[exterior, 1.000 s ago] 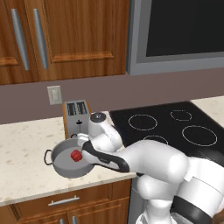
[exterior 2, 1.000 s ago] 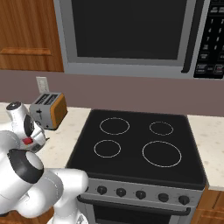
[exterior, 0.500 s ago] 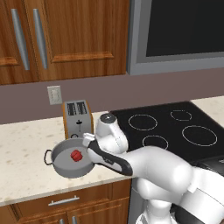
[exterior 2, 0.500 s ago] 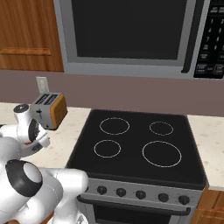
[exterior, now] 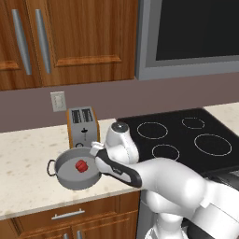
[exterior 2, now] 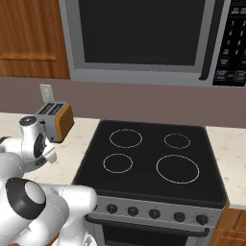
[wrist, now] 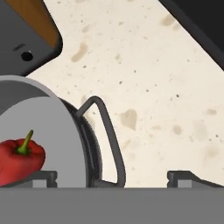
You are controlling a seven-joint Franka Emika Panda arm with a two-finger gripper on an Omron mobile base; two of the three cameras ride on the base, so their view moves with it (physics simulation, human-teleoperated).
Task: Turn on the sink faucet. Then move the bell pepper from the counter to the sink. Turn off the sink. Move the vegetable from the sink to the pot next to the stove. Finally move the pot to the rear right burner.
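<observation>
— Where's the pepper point(exterior: 81, 165)?

— Lying in the grey pot point(exterior: 65, 178), which sits on the counter point(exterior: 28, 154) near its front edge, in front of the toaster point(exterior: 81, 125) and left of the stove point(exterior: 186, 135).

— And the gripper point(wrist: 111, 178)?

— Spread wide, pinching nothing. From the hand view one fingertip point(wrist: 37, 178) is over the pot's inside beside the pepper, the other over bare counter, with the pot's loop handle point(wrist: 106, 131) between them.

— The burners?

— Bare white rings on black glass.
</observation>
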